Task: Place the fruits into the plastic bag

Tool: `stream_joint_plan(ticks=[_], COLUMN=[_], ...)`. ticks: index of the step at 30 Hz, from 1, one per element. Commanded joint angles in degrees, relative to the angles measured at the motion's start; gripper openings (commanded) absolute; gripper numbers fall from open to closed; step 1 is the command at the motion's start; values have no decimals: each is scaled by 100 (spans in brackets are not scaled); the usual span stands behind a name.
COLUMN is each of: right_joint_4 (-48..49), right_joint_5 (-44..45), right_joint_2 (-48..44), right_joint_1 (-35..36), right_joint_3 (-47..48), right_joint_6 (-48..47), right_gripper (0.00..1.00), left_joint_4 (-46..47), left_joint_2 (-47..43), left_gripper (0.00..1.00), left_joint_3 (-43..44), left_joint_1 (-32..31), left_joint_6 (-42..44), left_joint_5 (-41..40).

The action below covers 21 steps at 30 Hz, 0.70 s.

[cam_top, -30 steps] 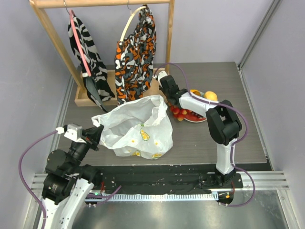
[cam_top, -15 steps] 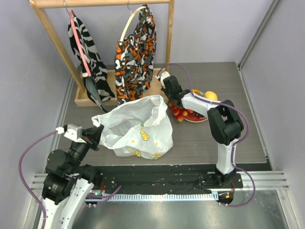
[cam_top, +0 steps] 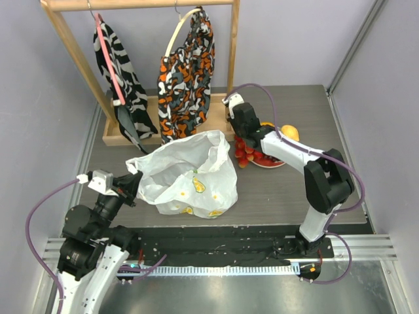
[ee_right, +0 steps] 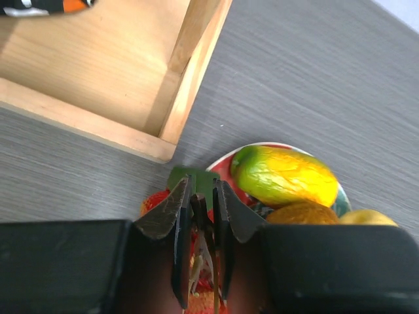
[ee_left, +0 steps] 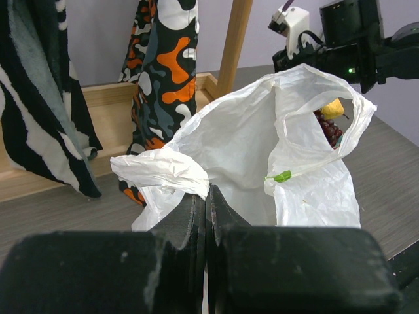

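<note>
The white plastic bag (cam_top: 190, 173) printed with citrus slices lies open at mid-table. My left gripper (cam_top: 133, 178) is shut on its left handle (ee_left: 160, 171), holding the mouth up. My right gripper (cam_top: 243, 139) stands over the left rim of a red plate (cam_top: 270, 163), shut on the dark stem of the red berry cluster (cam_top: 243, 155), whose green leaf (ee_right: 200, 178) shows past the fingertips (ee_right: 184, 191). An orange-green mango (ee_right: 285, 176) lies on the plate beside a yellow lemon (ee_right: 366, 217). Dark purple grapes (ee_left: 328, 129) show through the bag's far handle.
A wooden rack (cam_top: 141, 6) at the back holds a zebra-striped cloth (cam_top: 118, 62) and an orange-black cloth (cam_top: 186, 72). Its base frame (ee_right: 98, 72) lies just left of the plate. The table's right edge runs along the wall (cam_top: 344, 131).
My right arm has swung to the right, its elbow moving out, and the gripper has shifted slightly right over the berries. The left gripper and the bag have not moved.
</note>
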Motion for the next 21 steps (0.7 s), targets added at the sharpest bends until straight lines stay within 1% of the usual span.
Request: stream_joint_plan(ticks=[1, 6, 12, 17, 21], right_joint_4=[330, 312, 216, -30, -48], right_joint_5=[154, 278, -4, -153, -390], right_joint_2=[-468, -679, -1083, -1224, -1312], right_joint_1=[11, 2, 11, 2, 11], right_joint_3=[-68, -103, -200, -173, -235], right_joint_6=[104, 86, 279, 411, 595], right_gripper=[1, 1, 1, 1, 1], left_joint_4=[15, 15, 23, 15, 15], left_joint_2=[23, -38, -12, -21, -65], left_gripper=[0, 0, 0, 0, 0], left_joint_3=[30, 30, 21, 30, 30], left_joint_1=[1, 10, 1, 1, 1], left_joint_6=[114, 131, 123, 123, 123], left_joint_5=[28, -34, 10, 37, 19])
